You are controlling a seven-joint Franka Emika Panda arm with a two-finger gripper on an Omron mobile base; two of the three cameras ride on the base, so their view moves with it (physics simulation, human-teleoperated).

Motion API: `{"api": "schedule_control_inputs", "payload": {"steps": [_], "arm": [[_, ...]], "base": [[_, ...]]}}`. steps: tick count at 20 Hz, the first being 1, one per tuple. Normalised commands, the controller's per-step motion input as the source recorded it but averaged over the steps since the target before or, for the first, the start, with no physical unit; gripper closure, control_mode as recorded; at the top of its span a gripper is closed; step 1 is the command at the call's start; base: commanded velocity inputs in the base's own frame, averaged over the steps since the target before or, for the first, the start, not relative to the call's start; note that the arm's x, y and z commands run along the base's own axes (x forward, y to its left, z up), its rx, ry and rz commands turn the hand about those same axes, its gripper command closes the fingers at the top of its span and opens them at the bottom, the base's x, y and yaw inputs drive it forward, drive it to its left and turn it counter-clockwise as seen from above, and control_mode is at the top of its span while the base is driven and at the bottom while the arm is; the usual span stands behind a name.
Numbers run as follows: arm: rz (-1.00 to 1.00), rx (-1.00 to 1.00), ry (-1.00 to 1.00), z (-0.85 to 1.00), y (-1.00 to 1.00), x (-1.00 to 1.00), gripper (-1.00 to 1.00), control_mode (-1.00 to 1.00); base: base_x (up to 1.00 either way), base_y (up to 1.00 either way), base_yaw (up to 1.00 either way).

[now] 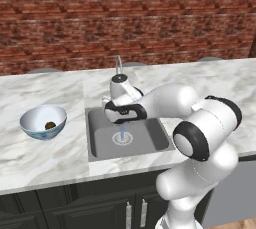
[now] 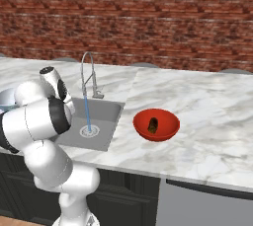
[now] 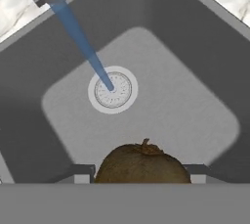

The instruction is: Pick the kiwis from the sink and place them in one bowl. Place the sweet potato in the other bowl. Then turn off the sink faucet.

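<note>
A round olive-brown fuzzy kiwi (image 3: 141,163) is gripped between the closed fingers of the hand (image 3: 141,171) above the square grey metal sink (image 3: 205,47), so carriage to the white blue-patterned bowl (image 1: 31,118) seems next.

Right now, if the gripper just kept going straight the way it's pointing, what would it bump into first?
Probably the grey floor of the sink, beside the drain. The gripper points down into the basin with a kiwi between its fingers, so the kiwi would likely touch first. Depth is hard to judge.
</note>
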Motion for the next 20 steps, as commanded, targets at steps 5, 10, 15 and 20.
{"api": "schedule_control_inputs", "payload": {"steps": [5,10,15,20], "arm": [[0.00,0.08,0.04,0.65,0.00,-0.03,1.00,-1.00],[0.00,0.11,0.00,0.44,0.11,-0.03,1.00,-1.00],[0.00,0.10,0.00,0.15,0.28,0.00,1.00,-1.00],[0.00,0.08,0.00,0.10,0.35,-0.01,1.00,-1.00]], "base": [[0.00,0.00,0.00],[0.00,0.00,0.00],[0.00,0.00,0.00],[0.00,0.00,0.00]]}}
